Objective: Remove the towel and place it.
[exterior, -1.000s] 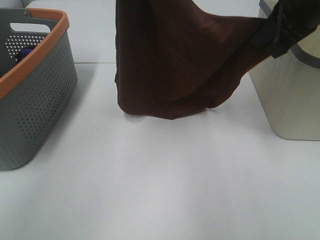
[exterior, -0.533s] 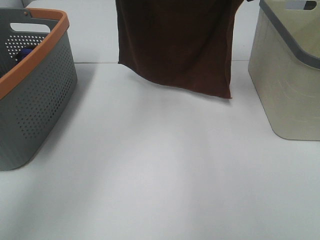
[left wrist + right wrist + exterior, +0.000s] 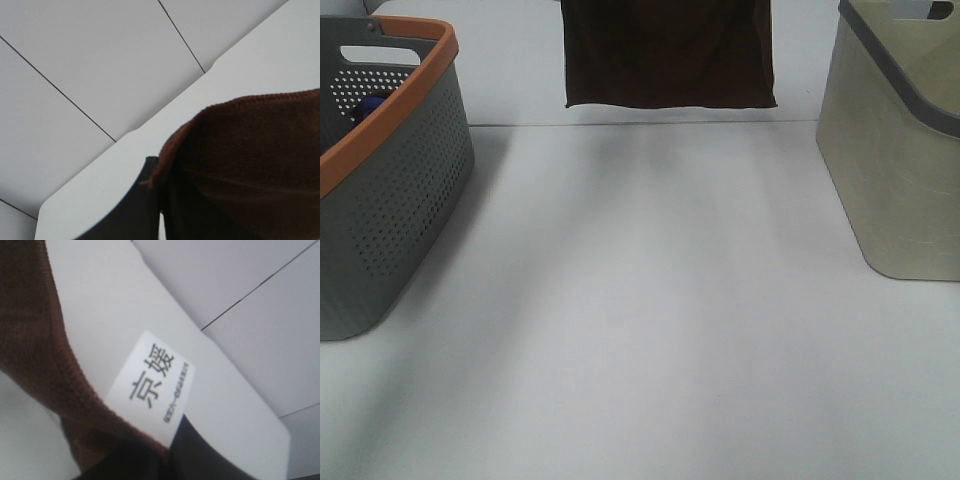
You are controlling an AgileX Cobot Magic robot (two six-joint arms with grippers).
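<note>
Exterior high: towel (image 3: 668, 55) hangs as a flat dark-brown sheet, spread between the two end effectors and dropping below them. Its top edge runs out of frame. Lower hem is level and looks clear of the worktop (image 3: 640, 330), with a soft shadow under it.

Left wrist: left end effector (image 3: 159, 197) is closed tight, clamped on one upper corner of the towel (image 3: 250, 165). The hemmed edge curls over the dark finger and the cloth falls away from the grip.

Right wrist: right end effector (image 3: 165, 452) is likewise closed, clamped on the other corner of the towel (image 3: 35, 340). A white sewn-in label (image 3: 152, 385) with printed characters sticks out just beside the grip.

Outward from there: grey perforated basket (image 3: 390, 200) with orange rim stands on the worktop on the left end effector's side, well apart from the towel. A dark blue item (image 3: 368, 105) sits inside it, too hidden to identify. Beige basket (image 3: 900, 180) with grey rim stands on the right end effector's side, near the towel's edge but not touching.
</note>
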